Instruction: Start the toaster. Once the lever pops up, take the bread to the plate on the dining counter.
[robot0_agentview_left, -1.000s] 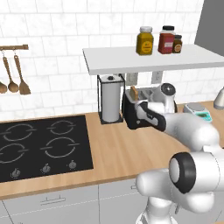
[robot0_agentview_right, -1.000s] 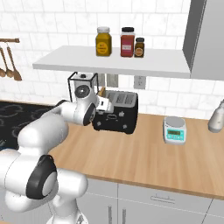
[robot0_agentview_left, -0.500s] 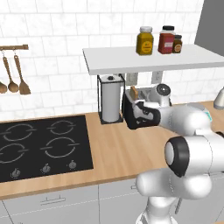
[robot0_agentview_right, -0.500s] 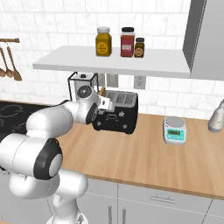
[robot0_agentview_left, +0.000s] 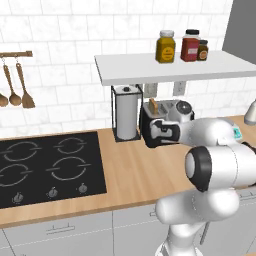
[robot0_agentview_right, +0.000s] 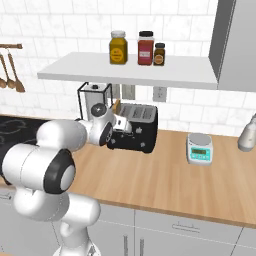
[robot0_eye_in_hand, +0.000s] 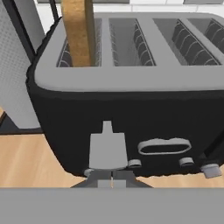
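Note:
The black toaster (robot0_eye_in_hand: 131, 109) fills the hand view, front face toward me. A tan slice of bread (robot0_eye_in_hand: 78, 30) stands upright in its leftmost slot. The grey lever (robot0_eye_in_hand: 107, 151) sits low on the front, and my gripper (robot0_eye_in_hand: 111, 183) is shut directly under it, fingertips together. From the base views, the toaster (robot0_agentview_left: 149, 122) (robot0_agentview_right: 137, 127) stands on the wall counter under the shelf, with the bread (robot0_agentview_left: 153, 106) (robot0_agentview_right: 116, 106) poking out. My gripper (robot0_agentview_left: 156, 136) (robot0_agentview_right: 127, 131) is pressed against its front. The plate and the dining counter are out of view.
A paper-towel roll (robot0_agentview_left: 126, 112) in a black frame stands just left of the toaster. The black stove (robot0_agentview_left: 45, 165) lies further left. A white shelf (robot0_agentview_left: 175, 67) with jars hangs close overhead. A small white scale (robot0_agentview_right: 199, 148) sits to the right.
The shut gripper stays at the toaster's front. The arm's elbow has lifted higher. The bread stands in its slot as before.

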